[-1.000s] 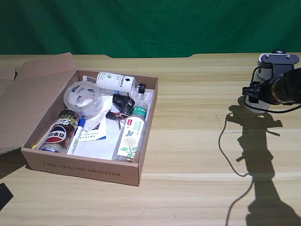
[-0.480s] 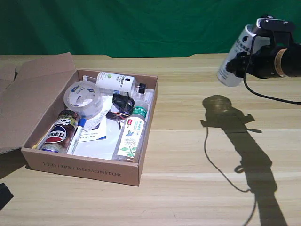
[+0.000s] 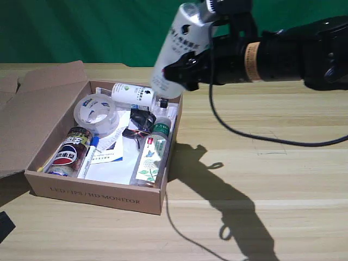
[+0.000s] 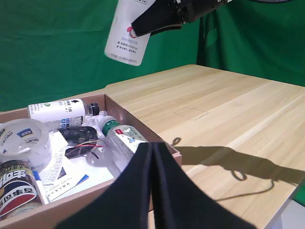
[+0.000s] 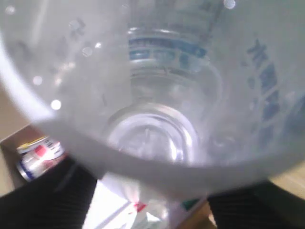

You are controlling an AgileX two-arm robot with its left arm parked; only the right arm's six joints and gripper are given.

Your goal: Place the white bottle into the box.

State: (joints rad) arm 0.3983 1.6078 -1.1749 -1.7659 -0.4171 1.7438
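Currently the claw (image 3: 187, 68) is clenched on the white bottle (image 3: 176, 46), holding it tilted in the air above the box's (image 3: 98, 197) far right corner.

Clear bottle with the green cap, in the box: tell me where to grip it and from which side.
Grip the clear bottle across its mid-body from above. It lies flat along the box wall, cap toward the back, so probably only its top is open.

We note a black, rounded arm (image 3: 293, 51) with a tan band (image 3: 252, 54) around its wrist and a thin black cable (image 3: 255, 136) trailing from it.
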